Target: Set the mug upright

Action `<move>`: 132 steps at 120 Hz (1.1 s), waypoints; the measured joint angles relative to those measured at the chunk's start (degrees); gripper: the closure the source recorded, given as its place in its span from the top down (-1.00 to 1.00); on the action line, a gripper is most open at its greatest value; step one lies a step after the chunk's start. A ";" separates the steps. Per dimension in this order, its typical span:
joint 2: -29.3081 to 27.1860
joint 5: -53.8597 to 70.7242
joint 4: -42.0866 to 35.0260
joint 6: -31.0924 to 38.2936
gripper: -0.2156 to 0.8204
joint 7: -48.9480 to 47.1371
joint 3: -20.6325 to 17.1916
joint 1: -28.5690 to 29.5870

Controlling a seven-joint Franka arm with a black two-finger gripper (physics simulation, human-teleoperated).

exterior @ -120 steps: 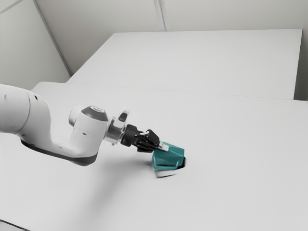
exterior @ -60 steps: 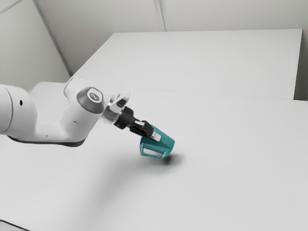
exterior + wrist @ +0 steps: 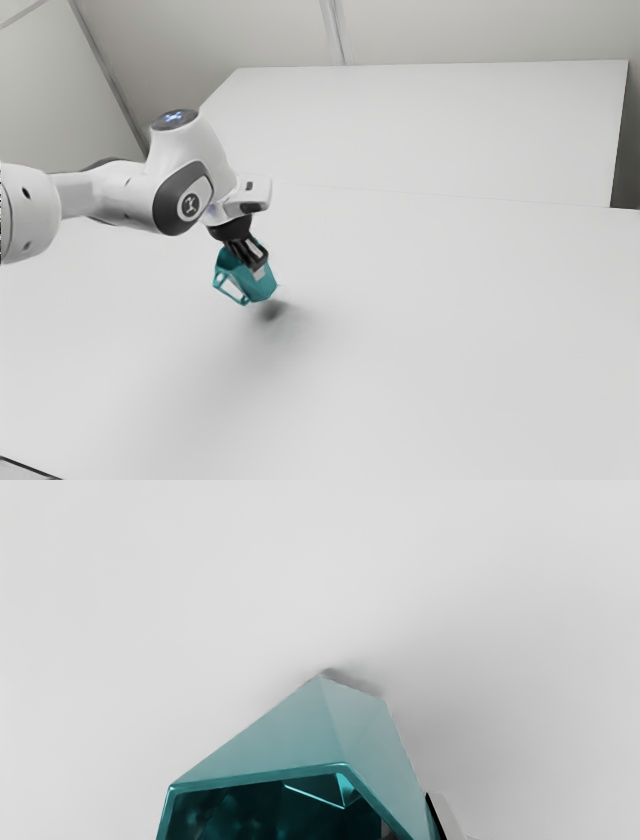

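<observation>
Starts nearest, at the exterior view's lower left corner, with a short dark edge cutting across the frame. Runs from there over a broad stretch of white table, through the lower middle and out to the right border. Meets the teal faceted mug left of centre, about mid-height in the frame, well apart from that dark edge. Sees it tilted, with the mouth toward the upper left, the base toward the lower right and the angular handle on the lower left side. Finds a soft shadow just beside the base, leaving contact with the table hard to tell.

Clamps the mug with the black gripper, one pale fingertip against the outside of the wall. Looks, in the wrist view, past the open rim and down the sloping facets to the table.

Reaches in with the white arm from the exterior view's left border, taking up the room on that side. Continues farther to the faint back edge of the table, well apart from the mug, then to a second white tabletop at the upper right, and last to the pale wall along the top.
</observation>
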 joint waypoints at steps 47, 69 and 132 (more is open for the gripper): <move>2.37 6.58 -0.55 -1.82 -0.92 -13.98 -0.18 6.72; 2.97 6.98 -1.42 -1.46 -0.92 -18.11 -0.10 7.16; 5.01 7.41 -1.46 -1.17 -0.76 -24.87 -0.03 1.50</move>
